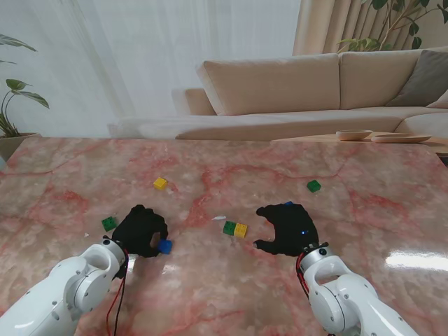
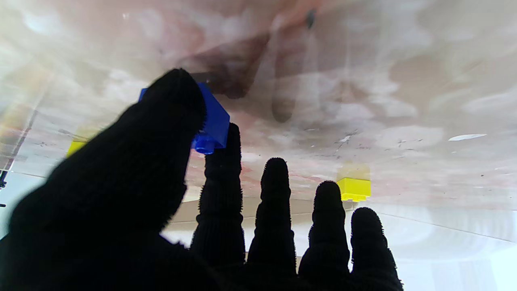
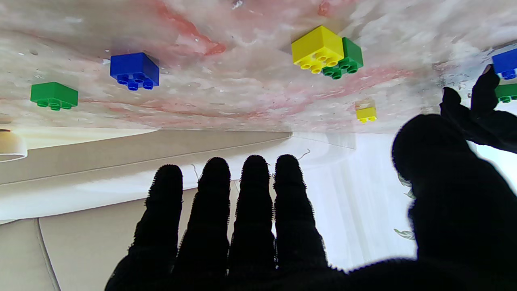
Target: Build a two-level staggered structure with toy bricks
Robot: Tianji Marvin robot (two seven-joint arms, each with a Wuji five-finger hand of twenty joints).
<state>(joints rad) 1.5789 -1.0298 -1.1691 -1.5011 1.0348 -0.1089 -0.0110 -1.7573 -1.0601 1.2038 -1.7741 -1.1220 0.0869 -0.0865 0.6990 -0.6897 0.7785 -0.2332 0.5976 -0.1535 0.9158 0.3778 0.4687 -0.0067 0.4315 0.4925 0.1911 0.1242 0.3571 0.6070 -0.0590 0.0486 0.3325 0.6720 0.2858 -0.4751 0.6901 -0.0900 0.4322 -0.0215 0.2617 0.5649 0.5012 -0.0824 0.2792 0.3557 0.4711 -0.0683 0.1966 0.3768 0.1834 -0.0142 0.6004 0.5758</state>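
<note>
A: Where is the blue brick (image 2: 213, 121)?
B: In the left robot hand (image 1: 142, 231). The left wrist view shows it pinched between the thumb (image 2: 169, 109) and the forefinger (image 2: 224, 161), studs facing away from the counter (image 1: 224, 294). From the stand's view it shows at the right edge of that hand, low over the counter; I cannot tell if it touches the marble.

A: And the base row?
B: A green brick (image 1: 229, 227) and a yellow brick (image 1: 241, 230) sit side by side, touching, in the middle of the counter between the two hands. The green one is on the left.

A: What about the right robot hand (image 1: 288, 229)?
B: It holds nothing. The fingers (image 3: 250, 194) are stretched out side by side, the thumb is spread off to the side, and the palm faces the counter, just right of the pair.

A: Any other bricks?
B: A second blue brick (image 3: 134, 69) lies just beyond the right fingertips; in the stand's view only a sliver peeks out. A green one (image 1: 313, 185) lies farther from me on the right. A lone yellow one (image 1: 160, 183) lies farther from me on the left. Another green one (image 1: 109, 223) sits just left of the left hand.

A: And past the counter?
B: A beige sofa (image 1: 280, 91) and white curtains.
</note>
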